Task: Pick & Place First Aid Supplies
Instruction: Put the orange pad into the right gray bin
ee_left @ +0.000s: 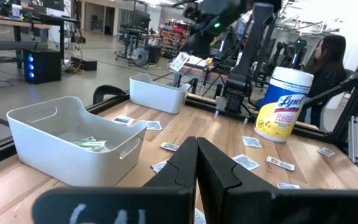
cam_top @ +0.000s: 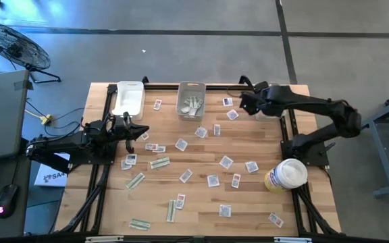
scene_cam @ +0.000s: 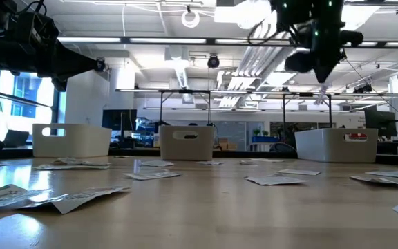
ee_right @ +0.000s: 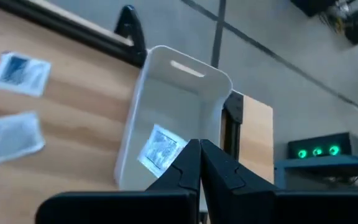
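Observation:
Many small white packets (cam_top: 226,162) and pale green strips (cam_top: 159,163) lie flat across the wooden table. My right gripper (cam_top: 243,102) is at the far right, raised over a white bin (ee_right: 179,87), and is shut on a white packet (ee_left: 179,61). My left gripper (cam_top: 138,131) waits shut and level at the table's left side, above the table with nothing in it. The middle bin (ee_left: 67,134) at the far edge holds green strips. My right gripper pinches the white packet by one edge (ee_right: 169,155) between its two shut fingers. The fingers slant down from above. The packet hangs below them, clear of the table and above the white bin's opening.
A white-and-yellow wipes tub (cam_top: 286,177) stands near the right arm's base. Another white bin (cam_top: 128,98) sits at the far left. A person (ee_left: 328,59) sits beyond the table's right side. A fan (cam_top: 12,44) stands on the floor.

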Available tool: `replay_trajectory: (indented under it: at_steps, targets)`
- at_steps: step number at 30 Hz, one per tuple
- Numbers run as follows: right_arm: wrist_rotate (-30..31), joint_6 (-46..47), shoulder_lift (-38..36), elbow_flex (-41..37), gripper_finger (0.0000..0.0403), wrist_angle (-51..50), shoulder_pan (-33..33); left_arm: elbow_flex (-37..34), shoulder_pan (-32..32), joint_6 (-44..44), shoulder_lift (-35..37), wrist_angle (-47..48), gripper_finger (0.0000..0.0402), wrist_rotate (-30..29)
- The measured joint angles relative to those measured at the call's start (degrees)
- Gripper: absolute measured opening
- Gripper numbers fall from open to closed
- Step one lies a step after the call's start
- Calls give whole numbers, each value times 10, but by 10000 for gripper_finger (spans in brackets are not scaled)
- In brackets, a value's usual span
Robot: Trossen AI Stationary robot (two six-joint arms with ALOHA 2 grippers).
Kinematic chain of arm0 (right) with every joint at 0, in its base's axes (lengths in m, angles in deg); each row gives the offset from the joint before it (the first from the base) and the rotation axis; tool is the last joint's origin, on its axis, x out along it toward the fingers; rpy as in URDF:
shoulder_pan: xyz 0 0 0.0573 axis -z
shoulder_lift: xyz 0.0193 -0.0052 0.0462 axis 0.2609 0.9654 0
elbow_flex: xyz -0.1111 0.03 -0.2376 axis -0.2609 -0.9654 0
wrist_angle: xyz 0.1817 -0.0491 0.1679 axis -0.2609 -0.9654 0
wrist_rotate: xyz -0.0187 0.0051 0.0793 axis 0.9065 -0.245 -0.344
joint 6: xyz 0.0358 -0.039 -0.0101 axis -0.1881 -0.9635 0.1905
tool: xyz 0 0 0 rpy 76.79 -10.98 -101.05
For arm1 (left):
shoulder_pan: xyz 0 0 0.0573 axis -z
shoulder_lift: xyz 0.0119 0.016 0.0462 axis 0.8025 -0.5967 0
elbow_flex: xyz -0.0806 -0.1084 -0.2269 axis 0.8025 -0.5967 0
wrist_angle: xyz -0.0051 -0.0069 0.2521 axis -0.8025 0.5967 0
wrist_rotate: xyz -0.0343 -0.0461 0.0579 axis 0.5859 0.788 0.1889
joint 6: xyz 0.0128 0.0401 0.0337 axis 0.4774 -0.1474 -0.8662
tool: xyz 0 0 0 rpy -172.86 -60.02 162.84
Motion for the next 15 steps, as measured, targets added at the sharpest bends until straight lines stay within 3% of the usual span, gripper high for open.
replay_trajectory:
  at_steps: [7,15]
  targets:
    - [-51,-85,-2,-110,0,188,105,0,0,0,0,0,1,0]
    - [-108,-129,-2,-189,12,262,156,0,0,0,0,0,1,0]
